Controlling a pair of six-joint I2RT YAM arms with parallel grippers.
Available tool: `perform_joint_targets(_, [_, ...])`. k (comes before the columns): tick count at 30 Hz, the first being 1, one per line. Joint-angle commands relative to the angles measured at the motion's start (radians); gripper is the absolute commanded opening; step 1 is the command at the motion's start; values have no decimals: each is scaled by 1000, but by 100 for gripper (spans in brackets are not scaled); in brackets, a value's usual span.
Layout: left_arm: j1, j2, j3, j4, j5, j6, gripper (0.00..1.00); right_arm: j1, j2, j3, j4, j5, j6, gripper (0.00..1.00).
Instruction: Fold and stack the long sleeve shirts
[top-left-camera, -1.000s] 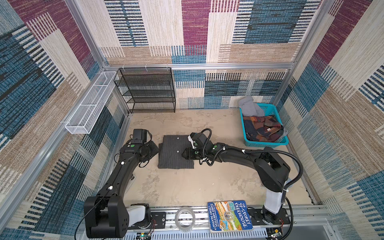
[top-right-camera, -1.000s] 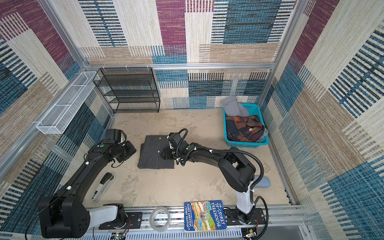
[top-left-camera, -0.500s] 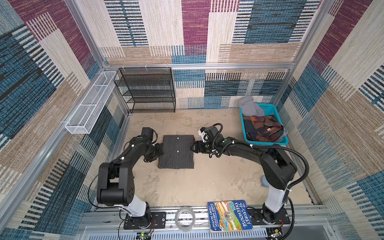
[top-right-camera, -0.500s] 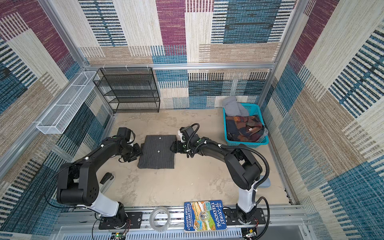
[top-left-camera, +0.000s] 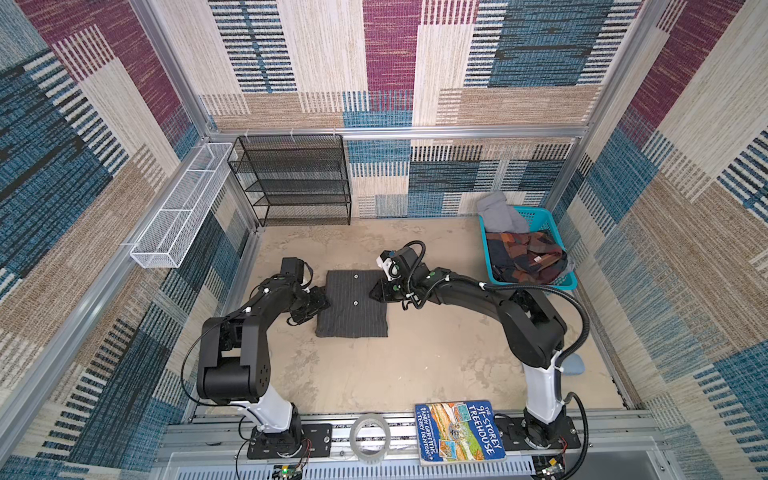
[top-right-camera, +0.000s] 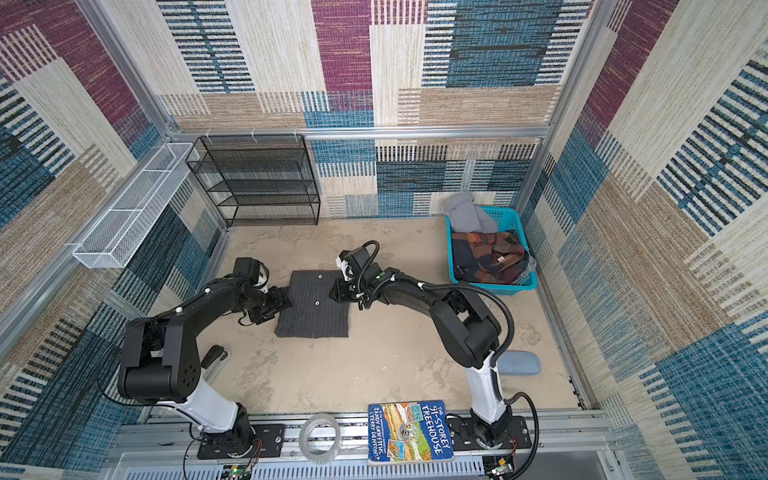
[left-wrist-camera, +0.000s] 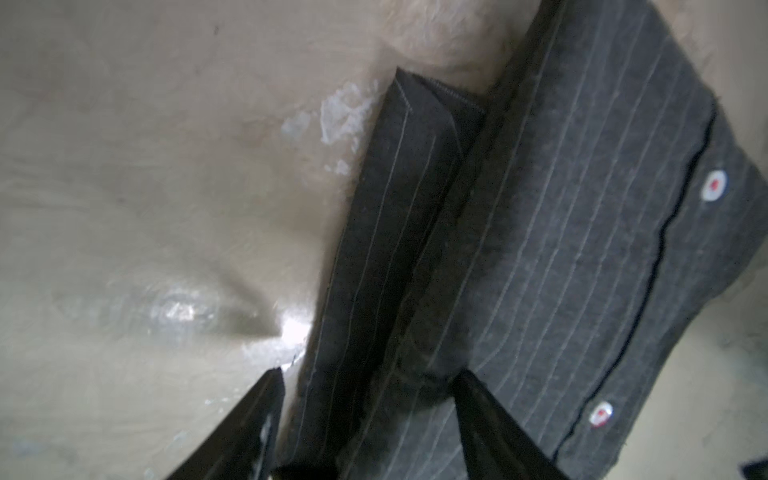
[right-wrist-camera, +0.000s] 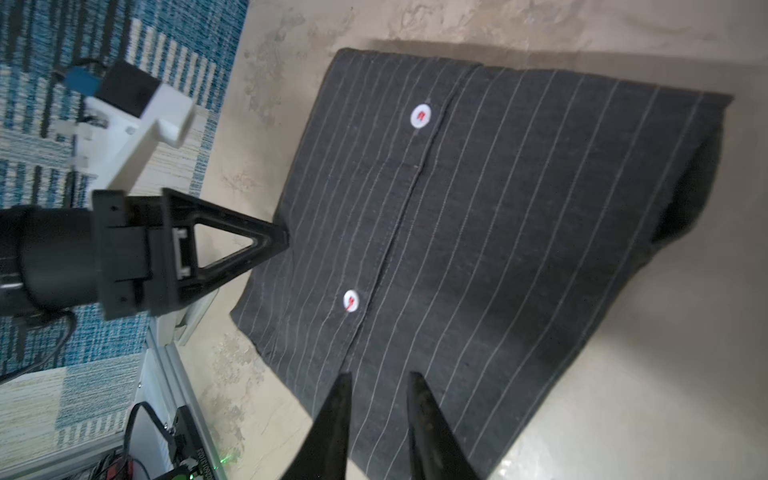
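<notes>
The folded charcoal pinstriped long sleeve shirt (top-left-camera: 352, 305) lies flat on the worktop (top-left-camera: 374, 374), with the left gripper (left-wrist-camera: 374, 399) at its left edge, jaws spread wide and released, and the right gripper (right-wrist-camera: 380, 384) over its right edge, jaws nearly together, grip impossible to tell.

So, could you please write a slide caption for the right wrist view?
Folded charcoal pinstriped shirt lying flat, right gripper over one edge, left gripper at the opposite edge.
</notes>
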Motion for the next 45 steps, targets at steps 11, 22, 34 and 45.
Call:
perform_joint_targets(11, [35,27,-91,157,167,8,85,-60,188,34,-20,41,-20,18])
perform_joint_targets(22, [7,34,-131,211,220,0,86,-75,163,3,-14,17,-34,18])
perform_joint_targets(34, [-21,120,-153,336,307,-17,82,-75,177,28,-29,19,-33,18])
perform_joint_targets(45, [-42,159,-132,418,355,-58,49,-75,181,29,-30,18,-24,18])
